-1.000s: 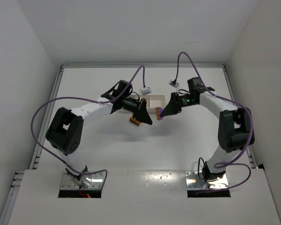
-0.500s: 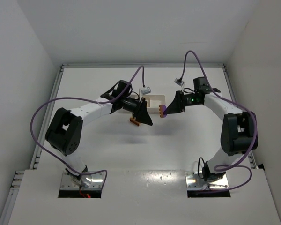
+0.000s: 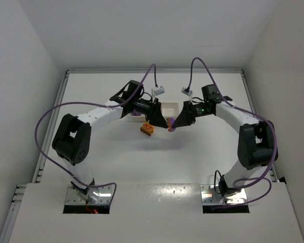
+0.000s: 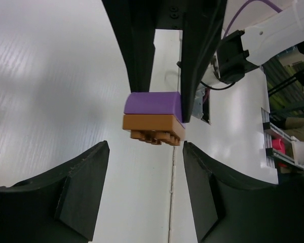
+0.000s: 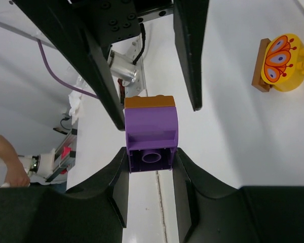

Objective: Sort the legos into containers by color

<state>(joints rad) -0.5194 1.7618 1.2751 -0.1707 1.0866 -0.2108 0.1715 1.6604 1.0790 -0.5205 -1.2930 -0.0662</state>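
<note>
Clamping purple brick (image 5: 151, 132), right gripper (image 5: 151, 161), butterfly brick (image 5: 283, 62) beyond

A purple brick (image 5: 151, 136) is pairing with an orange-brown brick (image 5: 149, 102). A yellow brick (image 5: 289, 71) is showing a printed orange butterfly with purple-and-white spots and is backing onto a brown brick (image 5: 259, 68). The tray (image 3: 169, 105) and table (image 3: 207, 157) are showing plain white.

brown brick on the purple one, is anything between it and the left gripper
Nothing visible. In the left wrist view the brown brick faces the open left gripper across a clear gap. The right gripper clamps only the purple brick behind it.
</note>
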